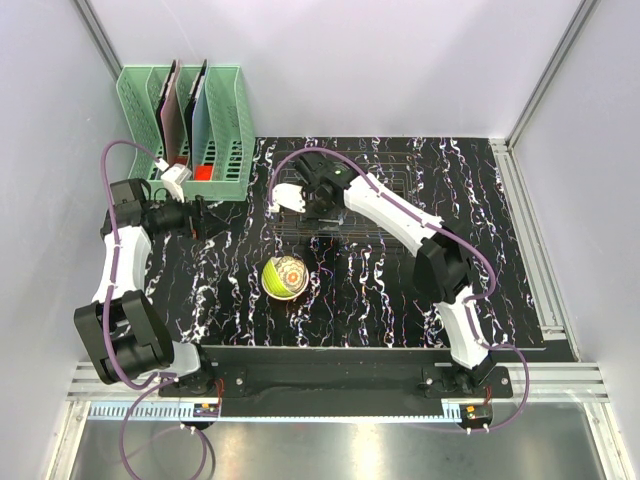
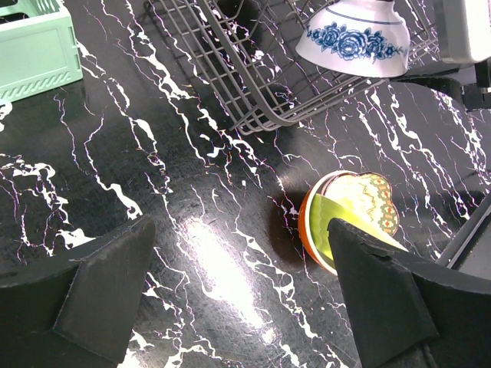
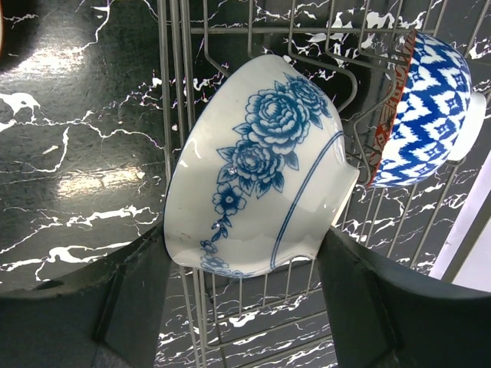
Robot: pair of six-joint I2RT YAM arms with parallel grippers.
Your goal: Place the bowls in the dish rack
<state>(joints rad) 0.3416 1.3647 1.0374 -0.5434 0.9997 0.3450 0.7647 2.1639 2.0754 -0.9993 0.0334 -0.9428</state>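
The black marbled tabletop (image 1: pixel 480 300) carried everything. At its far middle lay the wire rack (image 1: pixel 385 180), with a mint holder (image 1: pixel 230 130) off to its left, which was no part of my job.

My right jaws (image 3: pixel 242 253) were clamped on the floral bowl (image 3: pixel 261 169), one finger either side, holding it tipped on its side over the rack's near-left end. I could not tell whether it touched the wires. A blue-patterned bowl (image 3: pixel 430 107) already stood on edge in the rack, just beside it. My left jaws (image 2: pixel 242 268) stood wide apart and empty, well above bare tabletop near the holder.

Three bowls were left in a nested stack (image 1: pixel 284 277) in mid-tabletop, just in front of the rack: orange (image 2: pixel 309 226) outermost, green (image 2: pixel 337 234) inside it, and one with reddish marks (image 2: pixel 372 203) innermost.

I judged these bowls stiff, glazed, slippery and easily chipped against wire, though light enough for one arm. So the floral one wanted a gentle lowering between the wires before release. For the stack, I reckoned the rim was the place to grip, one finger inside and one outside, taking the innermost bowl first so the others would not lift with it.
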